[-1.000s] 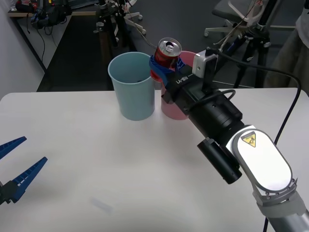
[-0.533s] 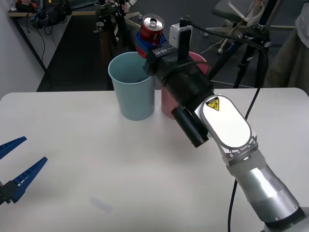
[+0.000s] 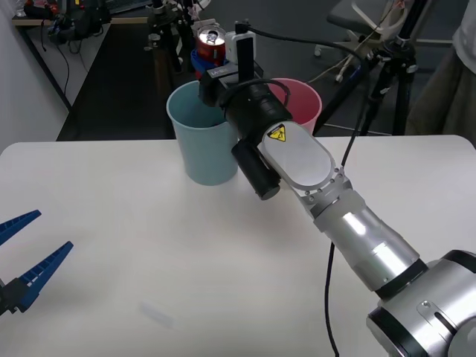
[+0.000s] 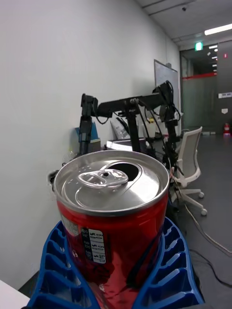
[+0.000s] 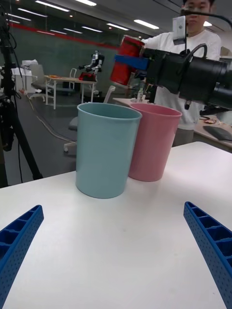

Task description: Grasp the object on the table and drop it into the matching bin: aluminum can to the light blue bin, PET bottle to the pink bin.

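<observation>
- The right gripper [image 3: 210, 61] is clamped on the can [image 3: 210, 41], blue fingers [image 4: 169, 270] pressing its red sides from both flanks while the silver top and pull tab stay exposed.
- Can position: held in the air above the far rim of the blue bin [image 3: 206, 134], clear of the table [image 3: 149, 245]. In the left wrist view the can [image 5: 125, 60] sits above and toward the seam between the blue bin [image 5: 105, 148] and the pink bin [image 5: 153, 141].
- The grip sits around the middle of the can body, so the can stands proud of the fingers; this likely keeps the fingers from fouling the rim at release.
- The arm reaches across the pink bin [image 3: 300, 104], so the forearm passes over the wrong container while the can hangs on the blue side.
- The two bins stand touching, side by side at the table's far edge. This leaves little margin: a release too far toward the seam could send the can into the pink bin or onto a rim.
- Judgement: transport is nearly complete; centring over the blue opening and release remain.
- The left gripper [image 3: 22, 256] is idle near the table's near left edge, fingers [image 5: 19, 236] spread apart and holding nothing.
</observation>
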`<state>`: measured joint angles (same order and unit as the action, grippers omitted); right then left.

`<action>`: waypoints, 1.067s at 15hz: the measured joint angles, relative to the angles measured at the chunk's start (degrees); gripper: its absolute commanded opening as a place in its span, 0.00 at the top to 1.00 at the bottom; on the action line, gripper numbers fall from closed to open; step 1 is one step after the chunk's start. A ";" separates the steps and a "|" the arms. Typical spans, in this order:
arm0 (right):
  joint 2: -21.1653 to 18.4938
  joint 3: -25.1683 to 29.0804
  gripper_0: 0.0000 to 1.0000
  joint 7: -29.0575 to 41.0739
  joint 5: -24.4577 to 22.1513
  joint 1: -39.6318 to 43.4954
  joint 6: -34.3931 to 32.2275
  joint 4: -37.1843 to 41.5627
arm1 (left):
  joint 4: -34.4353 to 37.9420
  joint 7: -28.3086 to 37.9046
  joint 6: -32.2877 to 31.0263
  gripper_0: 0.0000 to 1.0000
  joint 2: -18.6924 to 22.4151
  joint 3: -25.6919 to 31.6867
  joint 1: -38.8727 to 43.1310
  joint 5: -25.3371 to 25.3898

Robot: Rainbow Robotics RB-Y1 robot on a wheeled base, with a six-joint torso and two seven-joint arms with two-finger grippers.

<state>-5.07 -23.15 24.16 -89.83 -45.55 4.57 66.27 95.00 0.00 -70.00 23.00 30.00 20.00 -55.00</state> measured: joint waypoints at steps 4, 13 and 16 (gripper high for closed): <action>0.94 0.05 1.00 0.10 0.30 -3.28 0.08 -6.85 | 0.00 0.00 0.00 0.00 0.00 0.00 0.00 0.00; 1.12 0.04 1.00 0.12 1.26 -3.66 0.09 -7.56 | 0.00 0.00 0.00 0.00 0.00 0.00 0.00 0.00; 1.12 0.10 0.00 0.38 1.73 -3.67 0.09 -7.56 | 0.00 0.00 0.00 0.00 0.00 0.00 0.00 0.00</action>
<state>-3.95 -23.04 24.54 -88.10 -49.22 4.67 58.71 95.00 0.00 -70.00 23.00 30.00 20.00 -55.00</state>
